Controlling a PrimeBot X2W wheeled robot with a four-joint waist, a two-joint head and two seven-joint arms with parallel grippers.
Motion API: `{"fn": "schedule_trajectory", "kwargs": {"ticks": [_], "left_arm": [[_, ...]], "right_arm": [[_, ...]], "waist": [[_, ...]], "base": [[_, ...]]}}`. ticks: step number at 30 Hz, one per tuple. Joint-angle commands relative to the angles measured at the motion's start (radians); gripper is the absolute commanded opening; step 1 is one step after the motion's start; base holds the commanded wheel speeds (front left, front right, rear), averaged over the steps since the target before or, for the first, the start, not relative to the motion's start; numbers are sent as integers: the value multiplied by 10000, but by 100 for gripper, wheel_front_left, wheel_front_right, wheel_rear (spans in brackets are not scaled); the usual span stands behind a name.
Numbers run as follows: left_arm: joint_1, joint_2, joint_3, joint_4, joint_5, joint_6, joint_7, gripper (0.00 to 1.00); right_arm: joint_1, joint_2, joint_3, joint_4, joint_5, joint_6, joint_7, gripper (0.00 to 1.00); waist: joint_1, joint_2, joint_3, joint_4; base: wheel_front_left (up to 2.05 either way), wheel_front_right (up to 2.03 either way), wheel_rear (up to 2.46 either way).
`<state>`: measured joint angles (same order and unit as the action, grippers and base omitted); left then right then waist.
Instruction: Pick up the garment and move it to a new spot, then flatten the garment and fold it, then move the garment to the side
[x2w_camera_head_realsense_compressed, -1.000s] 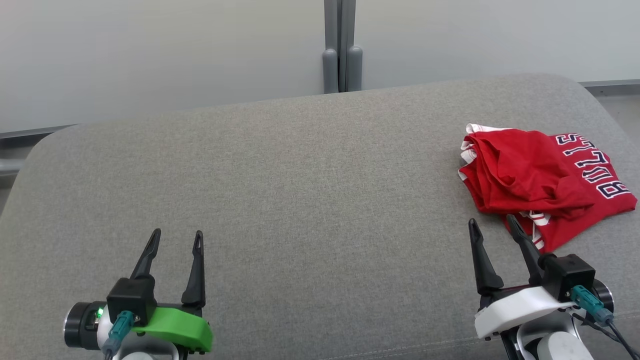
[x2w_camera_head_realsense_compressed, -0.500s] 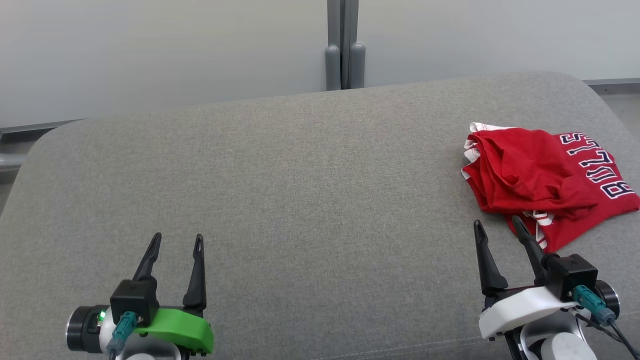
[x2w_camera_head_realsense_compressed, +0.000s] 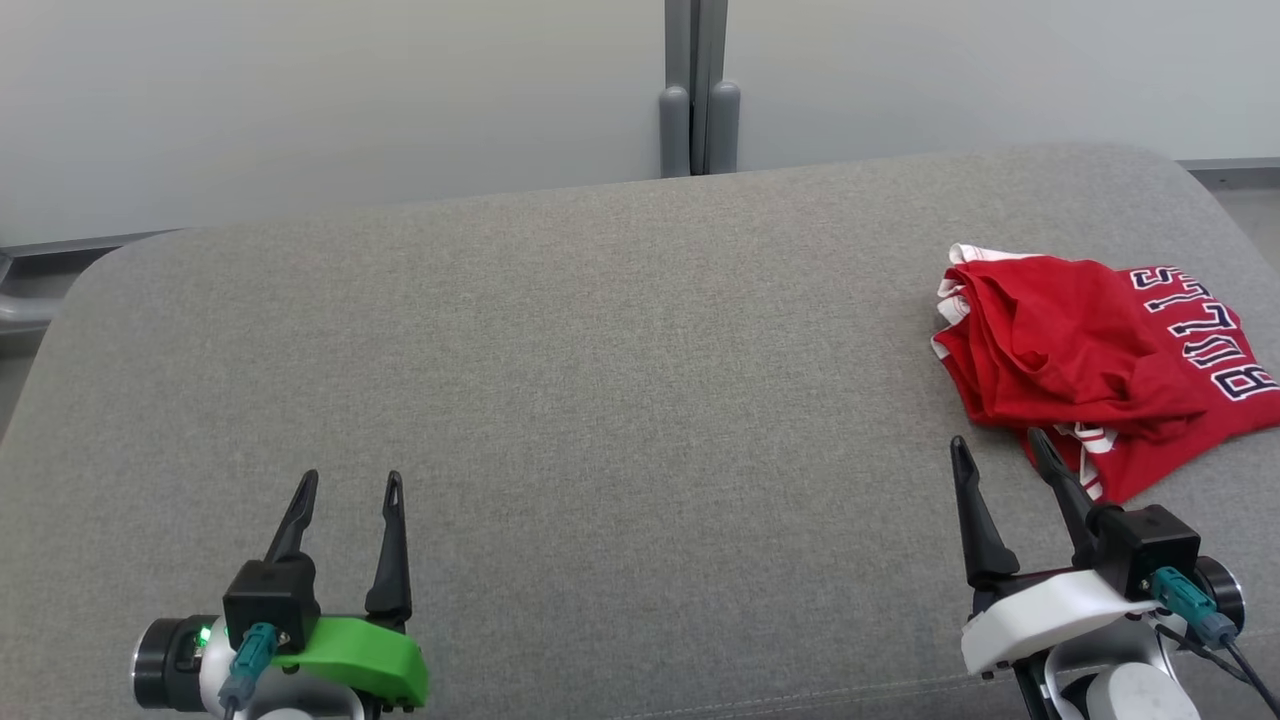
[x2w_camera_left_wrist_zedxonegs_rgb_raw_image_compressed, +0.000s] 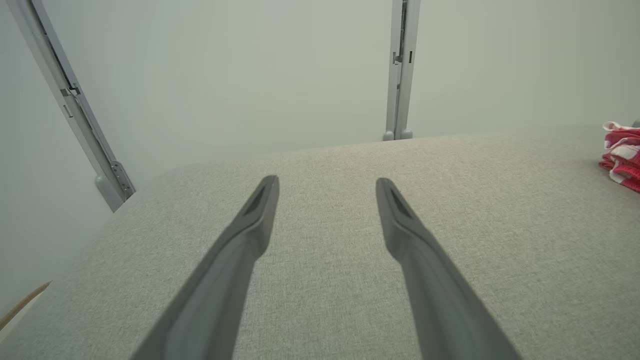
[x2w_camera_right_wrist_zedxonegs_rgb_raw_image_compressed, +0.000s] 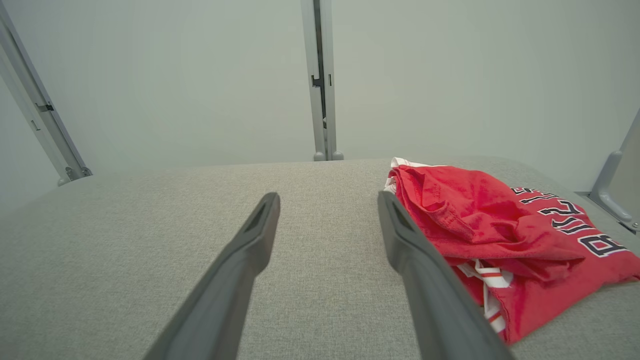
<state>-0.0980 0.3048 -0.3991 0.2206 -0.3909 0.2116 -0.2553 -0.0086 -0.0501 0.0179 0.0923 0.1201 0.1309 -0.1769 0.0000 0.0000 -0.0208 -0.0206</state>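
The garment (x2w_camera_head_realsense_compressed: 1090, 365) is a red jersey with white trim and dark "BULLS" lettering, lying crumpled at the right end of the grey cushioned surface (x2w_camera_head_realsense_compressed: 600, 380). My right gripper (x2w_camera_head_realsense_compressed: 1000, 455) is open just in front of it, its right finger over the near hem. The right wrist view shows the garment (x2w_camera_right_wrist_zedxonegs_rgb_raw_image_compressed: 490, 235) to the right of the open right gripper (x2w_camera_right_wrist_zedxonegs_rgb_raw_image_compressed: 327, 200). My left gripper (x2w_camera_head_realsense_compressed: 350, 487) stands open at the lower left, nothing between its fingers. In the left wrist view the left gripper (x2w_camera_left_wrist_zedxonegs_rgb_raw_image_compressed: 327, 182) is open over bare fabric, with the garment (x2w_camera_left_wrist_zedxonegs_rgb_raw_image_compressed: 622, 155) at the far right edge.
The cushioned surface has rounded far corners and ends before a pale wall (x2w_camera_head_realsense_compressed: 300, 100). A grey vertical post (x2w_camera_head_realsense_compressed: 697, 90) rises behind the middle. A slanted metal strut (x2w_camera_left_wrist_zedxonegs_rgb_raw_image_compressed: 70, 100) stands at the far left, and a bracket (x2w_camera_right_wrist_zedxonegs_rgb_raw_image_compressed: 612, 195) at the far right.
The whole head picture has slid a little to the right and up, so the camera moved. Both grippers stay open and the garment lies as before.
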Motion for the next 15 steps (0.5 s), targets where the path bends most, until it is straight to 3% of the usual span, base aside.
{"fn": "schedule_trajectory", "kwargs": {"ticks": [1, 6, 7, 15], "left_arm": [[-24, 34, -20, -8, -26, 43, 31, 100], [-18, 66, -27, 0, -36, 143, 53, 100], [1, 0, -23, 3, -5, 115, 50, 0], [-174, -277, 196, 396, -1017, -148, 188, 0]], "right_arm": [[85, -19, -24, -53, -30, -4, 41, 100], [94, -20, -37, -79, 8, -4, 65, 100], [6, 2, -20, -19, 1, 0, 42, 0], [-408, 32, -441, 642, 1002, 0, 517, 0]], "waist": [[0, 0, 2, 10], [0, 0, -1, 29], [0, 0, -1, 30], [0, 0, 20, 39]], "base": [[0, 0, 0], [0, 0, 0], [0, 0, 0], [0, 0, 0]]}}
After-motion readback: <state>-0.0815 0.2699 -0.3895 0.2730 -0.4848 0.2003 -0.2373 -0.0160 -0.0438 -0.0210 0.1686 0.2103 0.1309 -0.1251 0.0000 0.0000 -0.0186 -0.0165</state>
